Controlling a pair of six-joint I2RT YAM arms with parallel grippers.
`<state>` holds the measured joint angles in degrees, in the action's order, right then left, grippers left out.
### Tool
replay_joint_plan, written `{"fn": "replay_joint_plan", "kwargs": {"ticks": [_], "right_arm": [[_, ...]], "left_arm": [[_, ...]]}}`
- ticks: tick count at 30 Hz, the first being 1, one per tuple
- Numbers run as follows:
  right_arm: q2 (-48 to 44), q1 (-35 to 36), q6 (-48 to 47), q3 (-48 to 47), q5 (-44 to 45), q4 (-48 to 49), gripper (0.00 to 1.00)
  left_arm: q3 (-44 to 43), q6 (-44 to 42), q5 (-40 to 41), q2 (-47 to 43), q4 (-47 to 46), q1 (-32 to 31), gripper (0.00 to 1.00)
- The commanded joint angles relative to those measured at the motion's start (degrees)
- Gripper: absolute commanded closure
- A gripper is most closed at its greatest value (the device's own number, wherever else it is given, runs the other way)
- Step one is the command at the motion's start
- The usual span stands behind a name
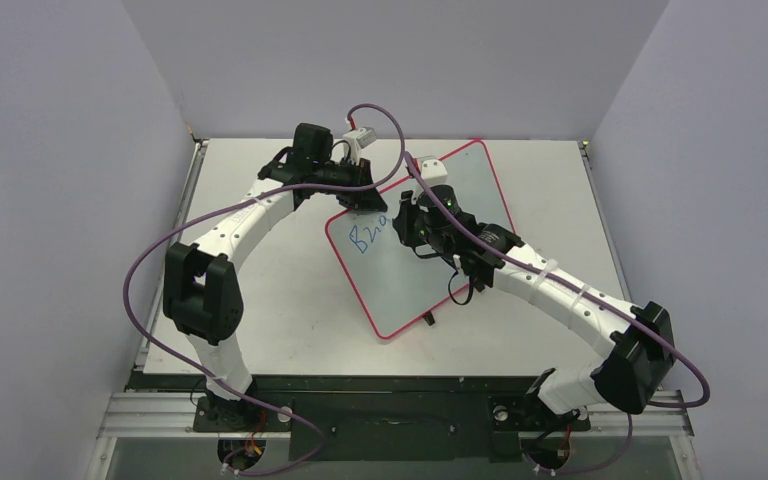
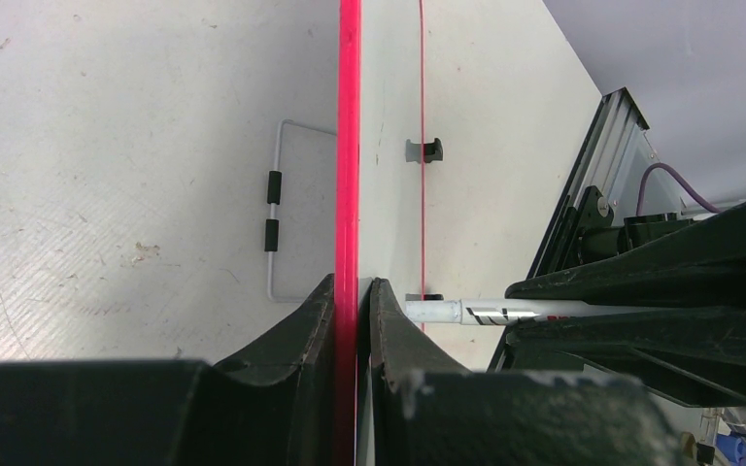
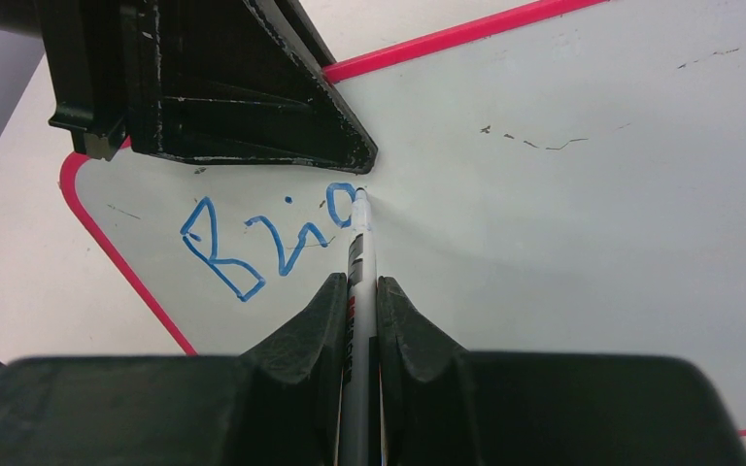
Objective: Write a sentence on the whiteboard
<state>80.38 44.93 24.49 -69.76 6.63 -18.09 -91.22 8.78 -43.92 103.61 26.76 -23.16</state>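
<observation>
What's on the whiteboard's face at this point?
The first blue letters of the sentence, roughly "Bri" plus a started loop, with the marker tip touching. The left gripper hides the whiteboard surface beneath it.

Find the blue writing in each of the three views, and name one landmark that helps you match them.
Top external: blue writing near the centre, on the left part of the whiteboard.
Left wrist: not in it; the board is seen edge-on.
Right wrist: left of centre, ending at the tip of the marker.
Shared landmark: the board's red rim.
</observation>
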Motion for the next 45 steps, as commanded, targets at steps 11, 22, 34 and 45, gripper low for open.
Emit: {"fn": "replay_joint_plan", "kwargs": {"ticks": [11,22,34,45], "right_arm": [[-0.8,-0.3,0.5,3.3,-1.8,0.9,1.0],[-3.4,0.4,1.5,8.0,-1.9,0.8,1.0],[-3.9,2.5,2.0,8.1,-2.1,0.4,1.0],[-4.2,3.2,1.3,2.9,0.4,-0.6,1.0]], "left_arm": [[-0.6,-5.0,2.8,-5.1,-4.3,-0.5,1.0],[-0.6,-5.0,2.8,-5.2,-4.3,-0.5,1.0],[-0.6,-5.1,2.8,-5.1,-4.3,-0.6,1.0],[-0.5,-5.1,3.0,-5.1,-4.2,-0.7,1.0]]}}
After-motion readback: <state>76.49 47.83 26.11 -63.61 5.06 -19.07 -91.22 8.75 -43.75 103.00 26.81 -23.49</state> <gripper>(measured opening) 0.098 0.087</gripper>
